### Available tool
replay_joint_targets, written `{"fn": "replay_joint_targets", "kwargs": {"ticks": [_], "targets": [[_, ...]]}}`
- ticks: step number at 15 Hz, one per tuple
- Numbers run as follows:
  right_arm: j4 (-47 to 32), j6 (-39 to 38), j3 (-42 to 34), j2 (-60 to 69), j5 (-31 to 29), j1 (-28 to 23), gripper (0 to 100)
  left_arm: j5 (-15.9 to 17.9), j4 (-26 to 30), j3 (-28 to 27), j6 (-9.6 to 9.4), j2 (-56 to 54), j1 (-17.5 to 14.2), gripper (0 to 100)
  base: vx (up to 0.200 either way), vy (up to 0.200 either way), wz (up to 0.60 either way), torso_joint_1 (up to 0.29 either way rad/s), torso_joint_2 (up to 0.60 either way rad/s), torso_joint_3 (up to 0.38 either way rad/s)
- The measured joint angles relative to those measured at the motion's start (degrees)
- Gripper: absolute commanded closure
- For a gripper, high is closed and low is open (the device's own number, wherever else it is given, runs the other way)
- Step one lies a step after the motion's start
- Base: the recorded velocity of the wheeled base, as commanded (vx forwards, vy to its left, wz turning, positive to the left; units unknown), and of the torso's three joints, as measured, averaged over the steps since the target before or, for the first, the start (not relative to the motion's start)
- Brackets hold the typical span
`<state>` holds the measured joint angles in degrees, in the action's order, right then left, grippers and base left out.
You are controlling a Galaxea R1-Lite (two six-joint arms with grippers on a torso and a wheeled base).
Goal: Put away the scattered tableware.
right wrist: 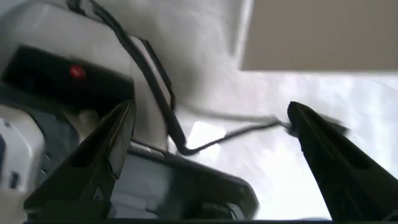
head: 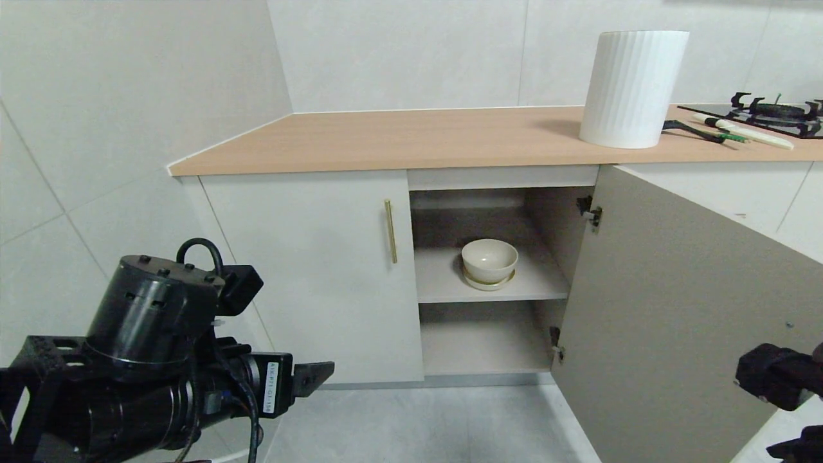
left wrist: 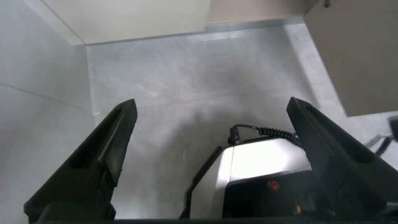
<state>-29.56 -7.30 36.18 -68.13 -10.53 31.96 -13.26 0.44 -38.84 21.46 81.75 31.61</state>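
Observation:
A cream bowl point(head: 489, 260) rests on a small plate point(head: 488, 281) on the middle shelf point(head: 443, 276) of the open cabinet. My left gripper point(left wrist: 211, 155) hangs low at the left, far from the cabinet, open and holding nothing, pointing at the grey floor. Low at the right, beside the open cabinet door point(head: 669, 308), my right gripper point(right wrist: 211, 155) is open and holds nothing. Its arm point(head: 778, 379) shows at the head view's right edge.
The left cabinet door point(head: 315, 270) is closed, with a gold handle point(head: 390, 231). On the wooden counter point(head: 398, 138) stands a tall white ribbed container point(head: 631, 88); a stove grate point(head: 775, 112) and utensils point(head: 739, 130) lie at the far right. Grey floor point(head: 418, 424) lies before the cabinet.

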Motion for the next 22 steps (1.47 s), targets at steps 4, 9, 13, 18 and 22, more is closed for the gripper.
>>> {"fn": "replay_joint_targets", "kwargs": {"ticks": [4,9,13,18,22], "targets": [[-3.69,1.4,-0.11,2.43,-4.49,-0.38,0,0.02,0.05,0.0,0.05,0.0,0.02,0,0.0,-0.2,0.0,0.0,0.0,-0.004],[-3.85,1.69,0.5,2.34,-6.75,-6.52,0,0.05,-0.09,0.2,0.05,0.0,0.06,0,0.0,-0.04,0.0,0.0,0.0,0.0],[-3.61,4.62,3.25,1.79,-7.14,-16.42,0,0.02,-0.06,0.26,0.05,0.0,0.09,0,0.0,0.0,0.0,0.0,0.0,0.0],[1.27,6.05,7.8,-1.29,-6.44,-30.26,0,0.02,-0.06,0.23,0.05,0.0,0.0,0,0.0,0.0,0.0,0.0,0.0,0.0],[11.03,4.77,8.25,-7.39,-1.84,-36.32,0,0.02,-0.11,0.23,0.05,0.0,0.05,0,0.0,0.0,0.0,0.0,0.0,0.0]]}}
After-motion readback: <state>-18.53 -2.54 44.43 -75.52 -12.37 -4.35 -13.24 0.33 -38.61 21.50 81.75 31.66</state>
